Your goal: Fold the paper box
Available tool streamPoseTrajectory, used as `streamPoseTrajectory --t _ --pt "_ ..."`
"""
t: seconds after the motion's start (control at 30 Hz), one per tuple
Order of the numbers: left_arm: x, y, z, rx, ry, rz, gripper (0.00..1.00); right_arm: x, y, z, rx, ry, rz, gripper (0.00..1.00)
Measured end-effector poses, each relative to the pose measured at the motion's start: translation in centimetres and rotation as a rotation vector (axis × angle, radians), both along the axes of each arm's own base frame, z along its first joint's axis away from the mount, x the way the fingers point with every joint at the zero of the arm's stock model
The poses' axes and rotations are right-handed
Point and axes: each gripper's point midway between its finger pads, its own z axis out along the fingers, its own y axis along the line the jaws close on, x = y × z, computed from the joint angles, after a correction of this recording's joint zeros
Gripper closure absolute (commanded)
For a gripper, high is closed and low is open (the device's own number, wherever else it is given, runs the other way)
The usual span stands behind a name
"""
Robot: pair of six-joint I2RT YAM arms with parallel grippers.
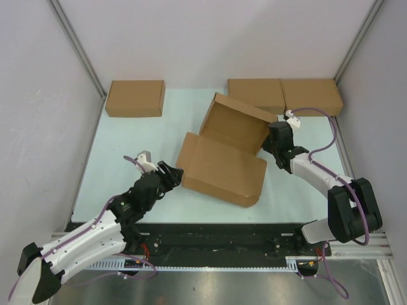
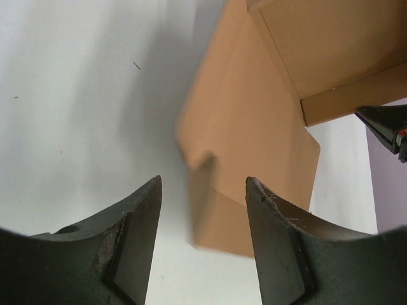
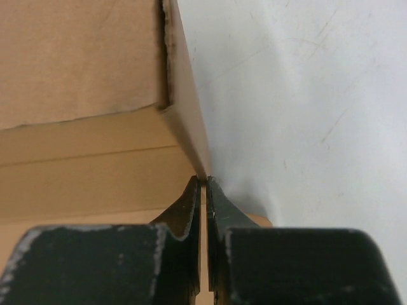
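Table (image 1: 127,165), pale and flat, carries all items; only the top view shows it whole. Nearest both tools lies the paper box (image 1: 222,168), a shallow brown tray with its lid open and tilted up, the lid toward the left gripper (image 1: 178,175) and the tray toward the right gripper (image 1: 270,145). Well beyond the tools, a lone compact box (image 1: 135,98) and a pair of compact boxes (image 1: 256,94) sit at the far edge; neither wrist view shows them.

Left wrist view adds detail the top view lacks: the left gripper (image 2: 203,181) has its jaws spread, and a corner of the paper box (image 2: 254,140) lies just ahead of the gap between them, apart from both fingers.

Right wrist view gives the close state of the right gripper (image 3: 205,181): its jaws are pressed together, the tips meeting at the upper edge of a side wall of the paper box (image 3: 82,63). A thin brown sliver shows in the slit between the fingers (image 3: 184,210). Whether cardboard is actually clamped there cannot be told. The tray interior lies left of the tips, bare table to their right.
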Motion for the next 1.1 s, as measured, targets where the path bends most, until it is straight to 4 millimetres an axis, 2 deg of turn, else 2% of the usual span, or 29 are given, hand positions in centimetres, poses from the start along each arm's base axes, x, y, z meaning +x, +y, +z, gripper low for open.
streamPoseTrajectory --t 0.2,0.23,0.3,0.33,0.43,0.5,0.53,0.63,0.77,0.83,0.9,0.97,1.0,1.03,1.1 --pt "-0.2 -0.5 0.0 -0.012 0.006 -0.027 0.40 -1.3 0.3 0.2 0.105 0.124 -0.011 0.99" --pt "-0.3 -0.6 0.0 -0.013 0.006 -0.031 0.40 -1.7 0.4 0.1 0.120 0.148 -0.009 0.86" --pt "-0.3 -0.6 0.1 -0.016 0.007 -0.034 0.40 -2.5 1.0 0.1 0.144 0.195 0.011 0.69" --pt "-0.3 -0.7 0.1 -0.019 0.007 -0.039 0.40 -2.9 1.4 0.0 0.154 0.216 0.021 0.55" --pt "-0.4 -0.9 0.3 -0.028 0.004 -0.051 0.40 -4.7 2.7 0.3 0.124 0.272 0.076 0.38" --pt "-0.5 -1.0 0.7 -0.035 -0.002 -0.053 0.39 -6.0 3.6 1.4 0.084 0.279 0.120 0.34" --pt "-0.5 -1.0 1.1 -0.042 -0.009 -0.055 0.39 -6.5 3.8 2.3 0.061 0.269 0.141 0.30" --pt "-0.4 -1.0 2.7 -0.064 -0.042 -0.057 0.39 -7.4 4.6 6.5 0.008 0.192 0.204 0.28" --pt "-0.3 -1.0 4.6 -0.091 -0.084 -0.055 0.39 -6.9 4.6 14.4 -0.078 0.010 0.228 0.27" --pt "-0.3 -1.0 5.1 -0.096 -0.091 -0.055 0.39 -6.3 4.4 17.6 -0.149 -0.085 0.218 0.24" --pt "-0.3 -1.0 5.1 -0.096 -0.091 -0.055 0.39 -6.7 6.0 19.8 -0.234 -0.167 0.272 0.19" --pt "-0.4 -0.8 4.8 -0.086 -0.082 -0.053 0.39 -6.9 8.4 21.5 -0.372 -0.250 0.340 0.14" --pt "-0.4 -0.7 4.7 -0.079 -0.078 -0.049 0.39 -6.9 10.3 22.3 -0.467 -0.292 0.386 0.13" --pt "-0.5 -0.6 4.6 -0.076 -0.076 -0.047 0.39 -6.7 11.6 22.7 -0.524 -0.318 0.406 0.13" --pt "-0.6 -0.1 4.7 -0.076 -0.081 -0.036 0.39 -5.5 15.0 22.4 -0.704 -0.344 0.455 0.13"
